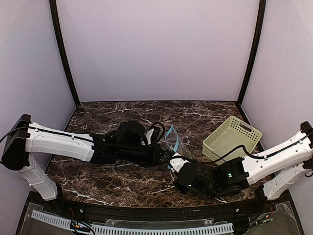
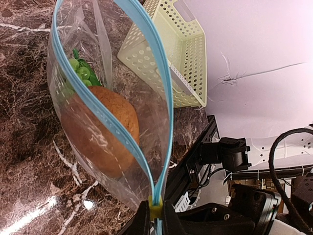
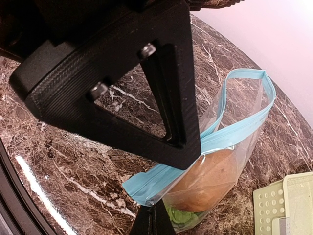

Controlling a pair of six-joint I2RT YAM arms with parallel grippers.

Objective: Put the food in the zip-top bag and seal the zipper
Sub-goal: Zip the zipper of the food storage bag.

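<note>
Top view: left gripper (image 1: 165, 154) and right gripper (image 1: 177, 165) meet mid-table. The clear zip-top plastic bag (image 1: 172, 141) sits just beyond their tips. A pale green slotted plastic basket (image 1: 232, 138) lies off beyond the right gripper.

Left wrist: jaws nearly closed, pinching one end of the teal-blue zipper strip (image 2: 168, 103), which gapes in a loop ahead of the fingers. Inside the bag are a brown-orange oval potato (image 2: 105, 132) w/ a bright green lumpy vegetable (image 2: 80, 72) behind it. White sticker (image 2: 182, 84) on basket rim, unreadable.

Right wrist: jaws closed, apparently on the bag's edge just under the strip; contact is partly hidden.
</note>
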